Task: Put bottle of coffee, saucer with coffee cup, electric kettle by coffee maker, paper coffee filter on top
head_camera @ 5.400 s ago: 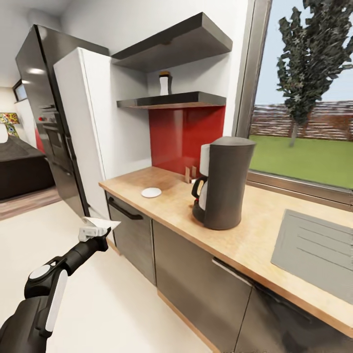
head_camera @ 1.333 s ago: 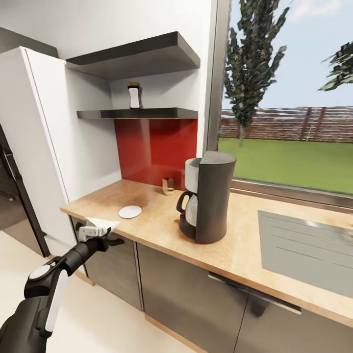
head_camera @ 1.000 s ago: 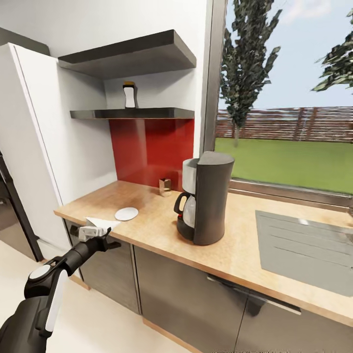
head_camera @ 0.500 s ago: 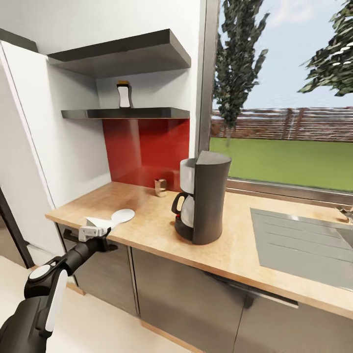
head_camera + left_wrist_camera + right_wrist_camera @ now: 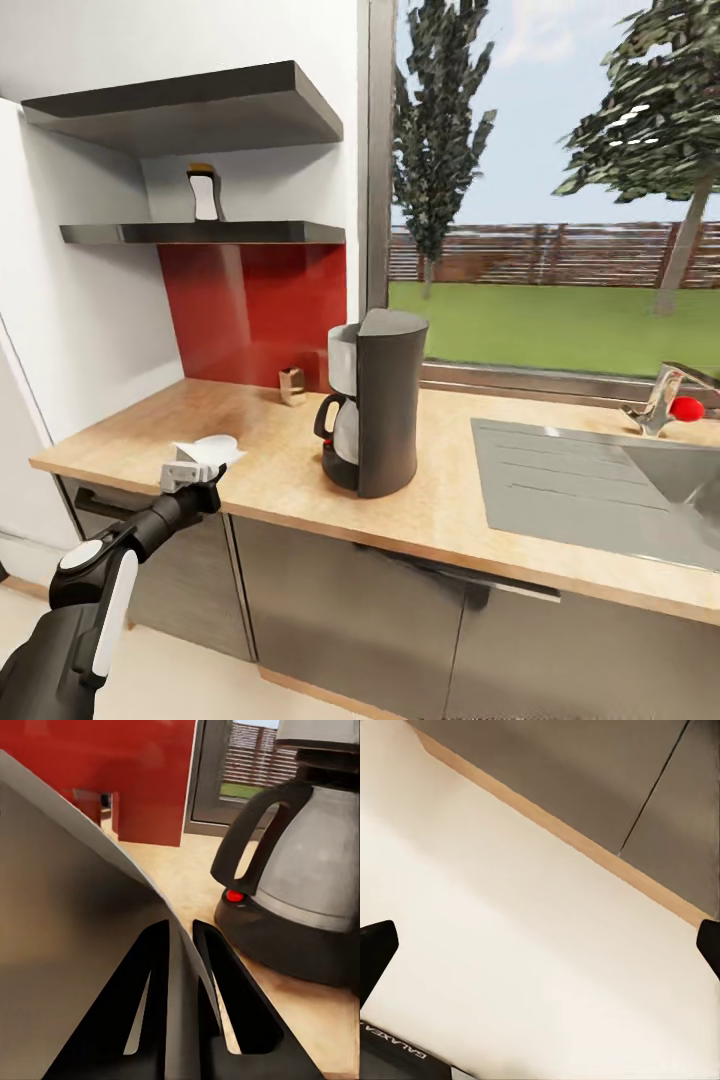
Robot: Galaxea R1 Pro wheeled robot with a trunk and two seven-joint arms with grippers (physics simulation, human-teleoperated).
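Filter [image 5: 208, 454]: thin white paper, flat wedge shape, pinched in the left claw [image 5: 192, 472], held out in front of the desk [image 5: 450, 505] edge, roughly level with the desk surface. In the left wrist view the claw's two dark fingers [image 5: 150, 975] are clenched on the sheet [image 5: 67, 945], which fans out wide and looks grey in shadow. Target is the coffee maker [image 5: 375, 400]: tall dark cylinder standing upright, flat top, grey carafe with black handle on its shelf-facing side. It lies forward and to the right of the left claw, and its top sits well above the claw, so my read is the next move needs lift first, then reach across. The left arm is the one to use, since it holds the filter. Right claw [image 5: 540, 945]: fingertips spread wide at the edges of its wrist view, released, nothing between them, pointing at pale floor and cabinet fronts. Saucer [image 5: 215, 443]: white, on the desk, partly hidden behind the filter. Bottle [image 5: 204, 193] upright on the lower shelf [image 5: 200, 233]. Wood-grain desk, red backsplash [image 5: 255, 305], steel sink [image 5: 590, 490] to the right.
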